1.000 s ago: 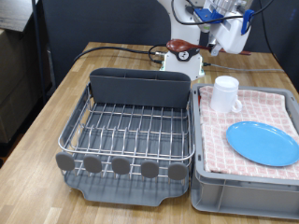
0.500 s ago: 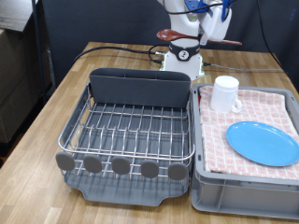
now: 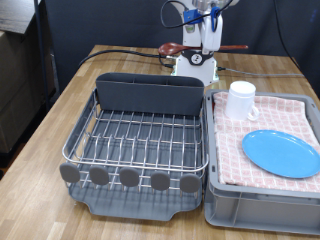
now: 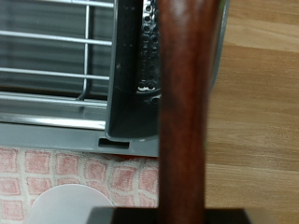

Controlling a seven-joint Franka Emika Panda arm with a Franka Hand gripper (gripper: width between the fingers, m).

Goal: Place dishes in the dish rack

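My gripper (image 3: 208, 40) hangs high above the far end of the table, behind the dish rack's tall dark grey back compartment (image 3: 150, 93). It is shut on the reddish-brown wooden spoon (image 3: 173, 48), which lies level, bowl towards the exterior view's left. In the wrist view the spoon's handle (image 4: 187, 103) fills the middle, with the rack's wires (image 4: 56, 56) and compartment wall (image 4: 126, 84) to its left. The silver wire rack (image 3: 140, 140) holds nothing. The white mug (image 3: 240, 100) and the light-blue plate (image 3: 282, 153) rest on the red-checked cloth.
A grey bin (image 3: 260, 205) with the red-checked cloth (image 3: 275, 115) stands against the rack on the exterior view's right. The robot's white base (image 3: 195, 65) and black cables (image 3: 120, 55) sit behind the rack. The wooden table (image 3: 50, 120) runs on to the exterior view's left.
My gripper has swung towards the exterior view's left with the spoon, from above the bin's far corner to in front of the robot base behind the rack. The spoon has stayed level.
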